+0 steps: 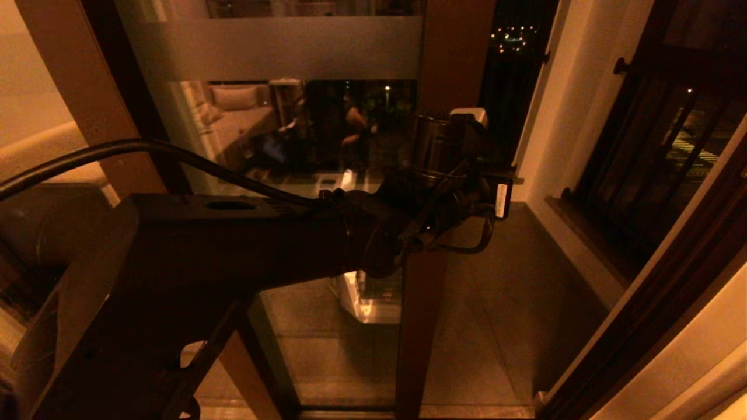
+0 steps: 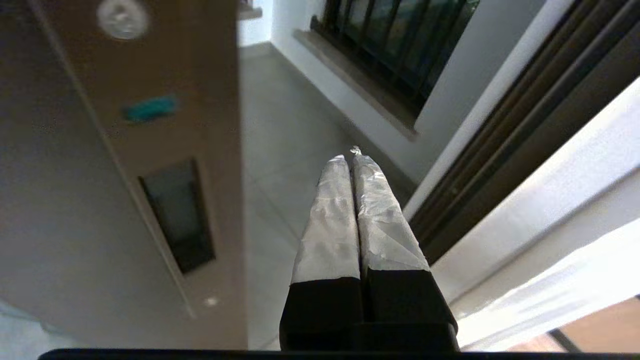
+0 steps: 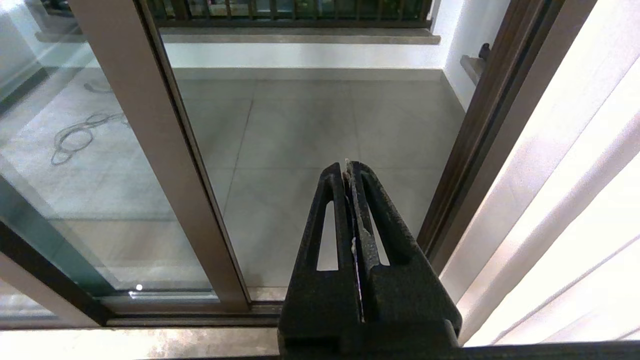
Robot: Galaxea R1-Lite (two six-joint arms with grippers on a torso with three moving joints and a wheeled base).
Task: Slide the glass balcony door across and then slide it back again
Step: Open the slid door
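Door: glass balcony door (image 1: 327,192) stands partly slid across toward the robot's left, its brown stile (image 1: 435,70) running floor to top near the middle of the head view, with an open gap onto the tiled balcony floor (image 1: 502,291) to its right.
Handle: dark slot handle (image 2: 177,215) set in the stile's face, seen close in the left wrist view, with a round lock (image 2: 122,17) and a teal mark (image 2: 150,108) further along the same face.
Left gripper: left gripper (image 2: 352,160) pressed fully closed, taped fingers (image 2: 330,215) touching along their length, holding nothing; reaches out level with the stile, tips just beside its edge and pointing out over the balcony, not in the slot.
Right gripper: right gripper (image 3: 350,172) likewise pinched together and empty, held low facing the opening between stile and dark jamb (image 3: 480,135).
Stage: likely between strokes, with the door neither fully across nor back.
Risk, slip: closed tips riding on the smooth stile edge could skate off under a sideways push, leaving the door where it stands.
Risk, jam: a push angled into the panel rather than along the track could bind it.
Risk, pinch: fingers lying in the gap could be caught between stile and jamb if the panel runs shut.
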